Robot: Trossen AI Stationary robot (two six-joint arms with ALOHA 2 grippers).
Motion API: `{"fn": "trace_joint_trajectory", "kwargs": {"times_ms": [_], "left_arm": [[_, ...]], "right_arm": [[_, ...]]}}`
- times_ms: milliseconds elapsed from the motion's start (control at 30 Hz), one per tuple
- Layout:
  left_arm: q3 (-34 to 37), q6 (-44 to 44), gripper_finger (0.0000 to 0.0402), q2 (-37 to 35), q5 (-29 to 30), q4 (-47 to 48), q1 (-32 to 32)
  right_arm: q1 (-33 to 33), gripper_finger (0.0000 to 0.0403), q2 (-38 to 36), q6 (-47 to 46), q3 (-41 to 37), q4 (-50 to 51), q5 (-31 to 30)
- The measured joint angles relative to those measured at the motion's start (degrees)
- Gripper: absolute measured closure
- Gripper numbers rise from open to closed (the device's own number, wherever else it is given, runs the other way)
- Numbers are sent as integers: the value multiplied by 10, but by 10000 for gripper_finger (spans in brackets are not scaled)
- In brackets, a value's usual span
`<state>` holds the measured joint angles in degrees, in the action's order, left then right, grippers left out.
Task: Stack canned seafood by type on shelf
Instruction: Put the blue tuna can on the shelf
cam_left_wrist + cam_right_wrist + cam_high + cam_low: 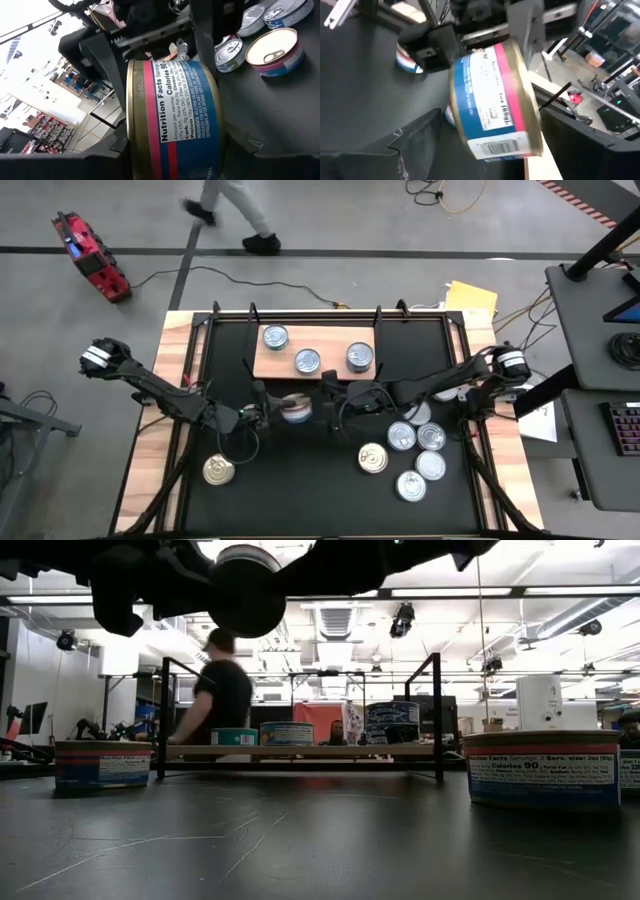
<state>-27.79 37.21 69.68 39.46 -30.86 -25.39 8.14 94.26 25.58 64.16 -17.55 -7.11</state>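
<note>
A can [296, 410] with a blue and pink label and gold rims hangs in the air over the table's middle, just near of the shelf [330, 338]. It turns one flat end to the near side in the low view [247, 588]. My left gripper [272, 408] comes at it from the left and my right gripper [325, 408] from the right, the left shut on it, the right still open around it. Four cans [308, 361] stand on the wooden shelf, two of them stacked at the right. Several more cans [415, 450] stand on the table at the right, and one gold-topped can [219, 470] at the near left. My left gripper pinches the can [172, 120] across its two flat ends, a finger on each, reaching in level from the table's left. The can is on edge and lifted clear of the table. The can itself hides the pads in my own wrist view. My right gripper has the same can [492, 100] between its two fingers [420, 145], one at each gold-rimmed end, coming level from the table's right. The can sits slightly tilted between them, clear of the table. I cannot see the pads themselves.
The shelf [300, 751] stands on low black legs at the table's far middle, with bare board between and beside its cans. A black frame rail runs around the table. A person [235, 215] walks on the floor beyond the far edge. The table's near middle holds no cans.
</note>
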Motion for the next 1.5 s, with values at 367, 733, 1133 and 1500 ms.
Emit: {"fn": "trace_joint_trajectory", "kwargs": {"times_ms": [367,733,1133,1500], "left_arm": [[2,-11,229,6,4,6,0],[2,-99,127,5,127,13,-1],[9,-194,127,-24,124,23,-1],[16,-73,162,-226,-6,66,2]], "right_arm": [[0,156,22,12,60,81,0],[-1,224,16,37,59,105,-61],[0,224,11,71,88,173,-140],[0,224,23,82,92,144,-140]]}}
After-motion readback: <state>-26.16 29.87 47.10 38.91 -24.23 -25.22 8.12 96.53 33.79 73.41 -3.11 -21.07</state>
